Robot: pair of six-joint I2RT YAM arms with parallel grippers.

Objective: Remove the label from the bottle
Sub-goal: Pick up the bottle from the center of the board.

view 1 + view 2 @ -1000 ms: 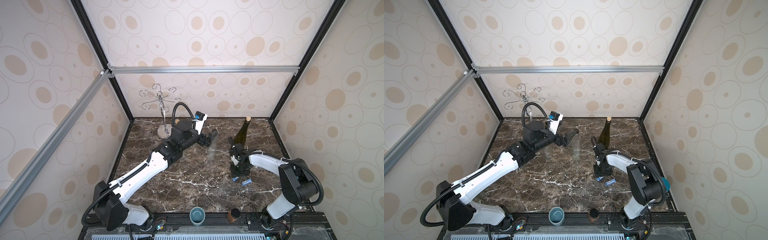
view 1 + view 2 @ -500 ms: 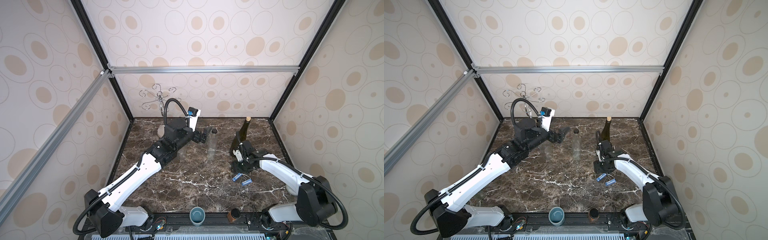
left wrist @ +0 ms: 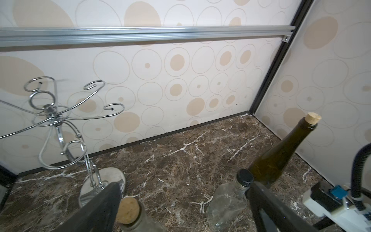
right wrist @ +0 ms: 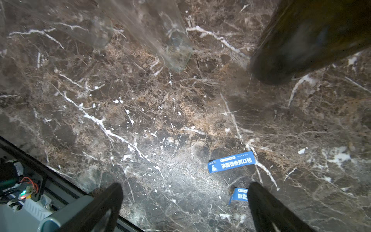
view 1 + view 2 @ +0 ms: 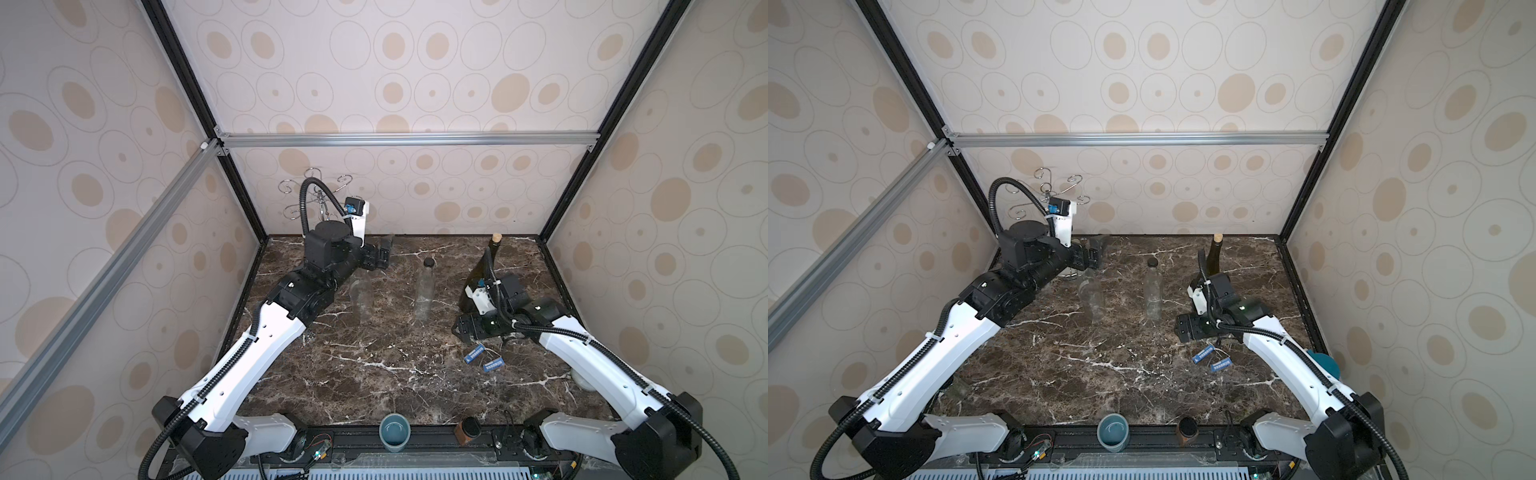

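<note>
Three bottles stand on the marble table (image 5: 374, 374): a clear corked bottle (image 5: 361, 297), a clear black-capped bottle (image 5: 424, 291) and a dark green corked bottle (image 5: 484, 266). Two blue labels (image 5: 474, 353) (image 5: 493, 365) lie flat on the table in front of the green bottle. My right gripper (image 5: 459, 330) hangs open well above the table beside the labels; in the right wrist view one label (image 4: 231, 161) lies ahead and the other (image 4: 240, 195) sits by one finger. My left gripper (image 5: 384, 253) is open, raised near the clear corked bottle (image 3: 128, 206).
A chrome wire glass rack (image 5: 316, 199) stands at the back left corner. A grey-blue cup (image 5: 394, 432) and a small brown cup (image 5: 467, 430) sit at the front edge. Walls close in on three sides.
My right gripper opened and rose, leaving a second label on the table. My left gripper pulled back and left, away from the black-capped bottle.
</note>
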